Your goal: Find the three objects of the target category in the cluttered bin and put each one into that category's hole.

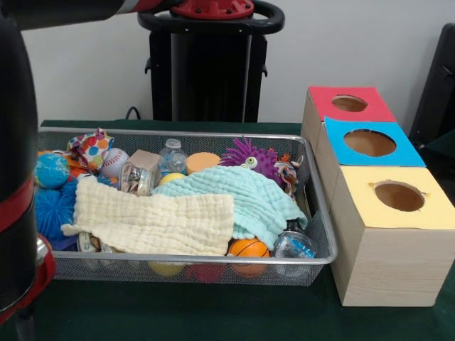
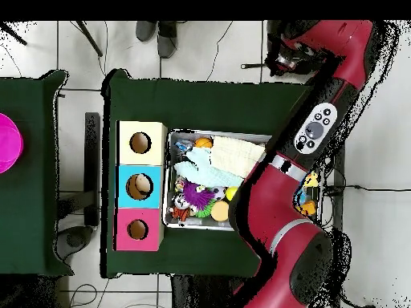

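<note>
The bin [image 1: 318, 213] is a wire-mesh tray on the green table [image 1: 213, 312], standing just beside a row of three wooden boxes. Each box has a round hole in a coloured top: yellow box [image 1: 398, 227], blue box [image 1: 370, 145], red box [image 1: 348, 105]. In the overhead view something pale lies inside the hole of the blue box [image 2: 141, 186].

Bin contents:
- A cream cloth [image 1: 153, 222] and a mint-green cloth [image 1: 245, 199] lie over the middle and cover much of the clutter.
- An orange basketball [image 1: 249, 248] and a clear plastic bottle [image 1: 293, 245] lie at the near rim.
- A purple spiky toy [image 1: 249, 155], a baseball [image 1: 114, 162], a wooden block [image 1: 144, 159] and a globe ball [image 1: 52, 170] lie toward the far rim.
- A blue spiky ball [image 1: 55, 207] lies at one end.

The red and black arm [image 2: 281, 208] crosses one end of the bin in the overhead view. The gripper can be made out in the overhead view, but the state of the jaws cannot be told.
</note>
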